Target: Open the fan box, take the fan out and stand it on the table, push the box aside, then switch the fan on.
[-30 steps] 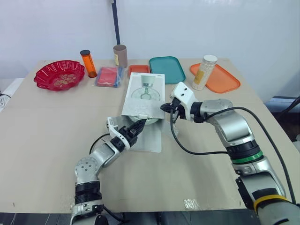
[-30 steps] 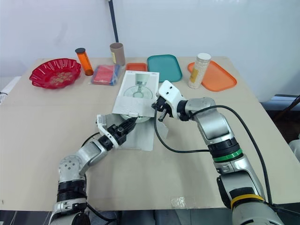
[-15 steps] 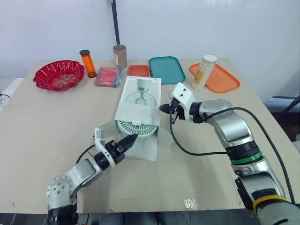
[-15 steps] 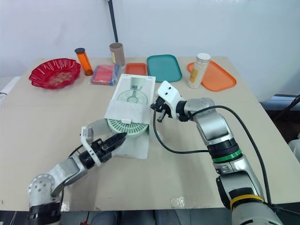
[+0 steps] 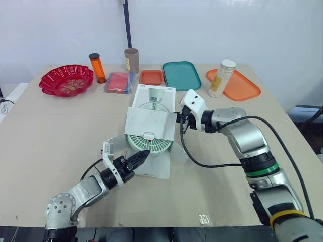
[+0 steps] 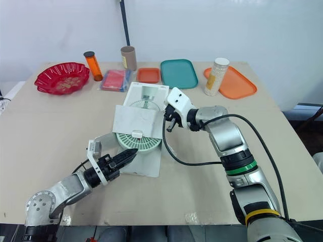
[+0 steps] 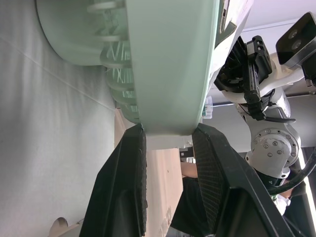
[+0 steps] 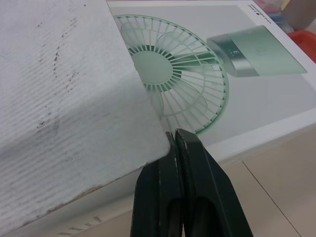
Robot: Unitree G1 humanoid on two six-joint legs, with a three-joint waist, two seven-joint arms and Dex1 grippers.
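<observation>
While the box flap [image 5: 150, 122] is next to the closed right gripper [image 5: 177, 119], the fan [image 5: 149, 143] is straddled at its rim by the parted left gripper [image 5: 143, 155].

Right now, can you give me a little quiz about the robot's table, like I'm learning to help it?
1. True or false: the fan stands upright on the table.
2. What colour is the bowl at the table's far left corner? A red, B blue, C yellow.
3. Fill in: the white jar stands on the ____ tray.
Key: 1 false, it lies in the open box; 2 A; 3 orange.
</observation>
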